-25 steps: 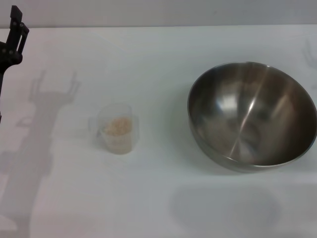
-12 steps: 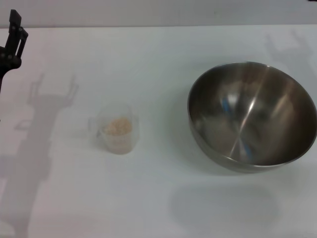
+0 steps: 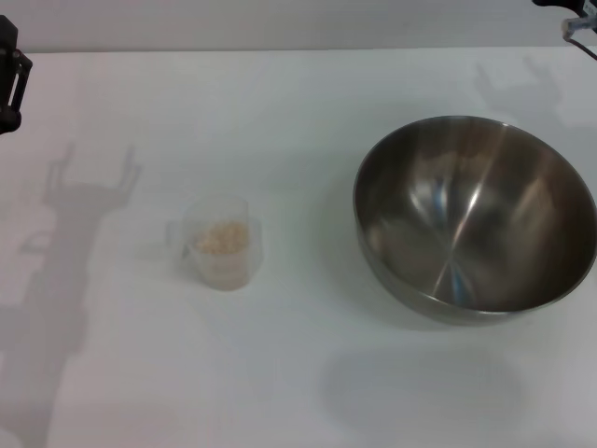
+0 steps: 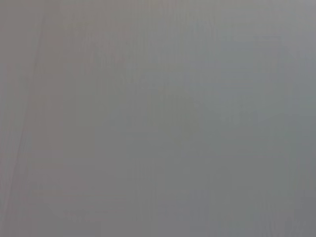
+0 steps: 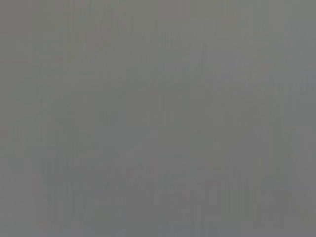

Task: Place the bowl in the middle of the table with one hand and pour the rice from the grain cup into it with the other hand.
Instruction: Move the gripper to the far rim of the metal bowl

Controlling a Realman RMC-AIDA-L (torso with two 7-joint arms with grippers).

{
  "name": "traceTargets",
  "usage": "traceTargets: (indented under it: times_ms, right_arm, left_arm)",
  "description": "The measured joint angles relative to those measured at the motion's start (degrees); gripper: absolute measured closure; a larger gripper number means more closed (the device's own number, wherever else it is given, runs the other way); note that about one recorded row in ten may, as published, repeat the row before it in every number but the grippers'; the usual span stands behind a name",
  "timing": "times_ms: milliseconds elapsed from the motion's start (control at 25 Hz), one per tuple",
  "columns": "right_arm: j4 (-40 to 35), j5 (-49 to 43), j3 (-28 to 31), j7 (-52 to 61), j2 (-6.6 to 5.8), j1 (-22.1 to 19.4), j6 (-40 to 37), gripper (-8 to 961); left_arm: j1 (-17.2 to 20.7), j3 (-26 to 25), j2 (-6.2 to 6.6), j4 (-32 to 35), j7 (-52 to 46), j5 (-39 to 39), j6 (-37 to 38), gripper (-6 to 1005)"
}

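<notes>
The bowl [image 3: 476, 219] sits on the bench's [image 3: 280, 373] right side. The right end effector [image 3: 569, 11], nearer it at the far right corner, lies beyond it. Finger states of both: open. The grain cup [image 3: 219, 243] stands left of centre.

Plain white table [image 3: 280, 373], shiny silver-grey steel bowl [image 3: 476, 219], clear frosted grain cup [image 3: 219, 243], pale beige rice [image 3: 222, 239]

The left gripper [image 3: 9, 75] sits high at the far left edge, only a dark part of it showing, touching nothing. The right gripper [image 3: 571, 13] barely pokes in at the top right corner, also clear of everything. Both wrist views are blank grey.
</notes>
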Motion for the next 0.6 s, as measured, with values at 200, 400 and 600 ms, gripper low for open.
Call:
traceTargets:
  times_ms: [200,400,600]
  right_arm:
    - [-0.2,1.8,0.1,0.2,-0.08,0.4,0.3,213]
    - [-3.1,6.3,-0.5,-0.2,-0.15,0.6,3.9,213]
    - [-8.9,11.7,-1.5,-1.8,-0.28,1.5,13.0,213]
  left_arm:
    - [0.1,0.0,0.06,0.0,-0.1,0.0,0.2,205]
    - [0.1,0.0,0.16,0.1,0.0,0.0,0.3,207]
    - [-0.2,0.0,0.26,0.4,0.1,0.0,0.5,208]
